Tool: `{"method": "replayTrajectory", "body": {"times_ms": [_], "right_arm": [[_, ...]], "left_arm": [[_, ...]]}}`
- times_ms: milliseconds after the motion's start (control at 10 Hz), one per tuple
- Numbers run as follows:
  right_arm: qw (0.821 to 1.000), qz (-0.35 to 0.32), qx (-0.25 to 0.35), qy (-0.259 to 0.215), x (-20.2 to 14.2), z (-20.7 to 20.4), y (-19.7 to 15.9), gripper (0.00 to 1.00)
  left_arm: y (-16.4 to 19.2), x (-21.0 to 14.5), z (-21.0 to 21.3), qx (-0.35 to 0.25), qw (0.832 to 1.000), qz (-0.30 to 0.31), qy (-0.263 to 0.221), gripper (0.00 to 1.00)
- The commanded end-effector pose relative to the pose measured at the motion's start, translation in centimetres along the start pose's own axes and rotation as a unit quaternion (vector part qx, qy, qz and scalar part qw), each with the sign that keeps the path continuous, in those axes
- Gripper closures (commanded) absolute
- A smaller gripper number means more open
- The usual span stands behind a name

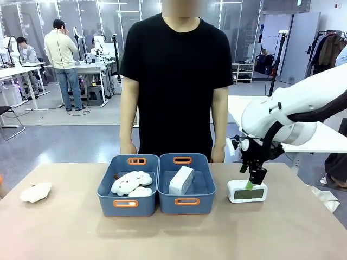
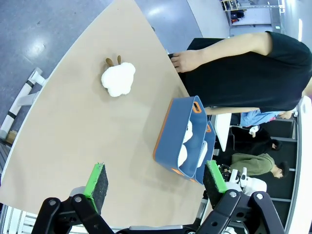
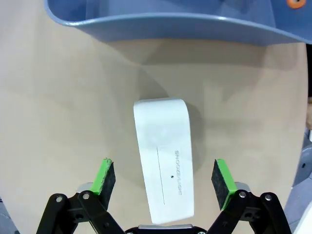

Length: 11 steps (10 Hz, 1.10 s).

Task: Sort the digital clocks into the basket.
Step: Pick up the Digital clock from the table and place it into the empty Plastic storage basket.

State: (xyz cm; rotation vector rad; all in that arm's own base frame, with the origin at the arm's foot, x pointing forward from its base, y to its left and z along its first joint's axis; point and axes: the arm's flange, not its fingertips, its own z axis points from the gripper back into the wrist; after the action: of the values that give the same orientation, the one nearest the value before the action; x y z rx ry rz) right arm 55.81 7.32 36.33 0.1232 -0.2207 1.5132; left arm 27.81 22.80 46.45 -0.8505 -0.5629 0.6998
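— Front?
— Tan table (image 1: 65, 227), with lab desks (image 1: 21, 70) behind. The first clock (image 1: 181, 180) lies in the right basket (image 1: 203, 201). The second clock (image 1: 246, 191) stands beside it, under the right gripper (image 1: 255, 181).
— Left wrist?
— The left gripper (image 2: 156, 178) is spread over bare tabletop.
— Right wrist?
— Jaws spread above the second clock.

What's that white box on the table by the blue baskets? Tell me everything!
It's a digital clock: a white, smooth plastic box with rounded corners and a grey-green display facing the robot. It stands upright on the table, right of the basket, apart from it. The right gripper hangs open above it, not touching.
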Motion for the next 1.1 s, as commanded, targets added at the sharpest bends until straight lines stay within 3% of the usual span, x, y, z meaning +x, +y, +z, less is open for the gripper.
{"method": "replayTrajectory", "body": {"times_ms": [0, 500, 600, 700, 800, 1000], "right_arm": [[0.999, -0.009, 0.016, 0.03, 0.5, -1.0, -0.1, 0.0], [0.998, -0.001, 0.03, 0.052, 0.5, -5.3, 0.5, 0.03], [0.998, -0.003, 0.026, 0.065, 0.3, -5.8, 0.3, 0.41], [0.997, -0.003, 0.022, 0.067, 0.2, -6.0, 0.3, 0.59], [0.998, -0.004, 0.018, 0.064, 0.1, -5.9, 0.3, 1.0], [0.998, -0.005, 0.013, 0.06, -0.1, -5.3, 0.2, 1.0]], "left_arm": [[0.2, 0.0, -0.1, -0.016, 1.0, -0.01, 0.001, 0.0], [0.2, 0.0, -0.1, -0.016, 1.0, -0.01, 0.001, 0.0], [0.2, 0.0, -0.1, -0.016, 1.0, -0.01, 0.001, 0.0], [0.2, 0.0, -0.1, -0.016, 1.0, -0.01, 0.001, 0.0], [0.2, 0.0, -0.1, -0.016, 1.0, -0.01, 0.001, 0.0], [0.2, 0.0, -0.1, -0.016, 1.0, -0.01, 0.001, 0.0]]}}
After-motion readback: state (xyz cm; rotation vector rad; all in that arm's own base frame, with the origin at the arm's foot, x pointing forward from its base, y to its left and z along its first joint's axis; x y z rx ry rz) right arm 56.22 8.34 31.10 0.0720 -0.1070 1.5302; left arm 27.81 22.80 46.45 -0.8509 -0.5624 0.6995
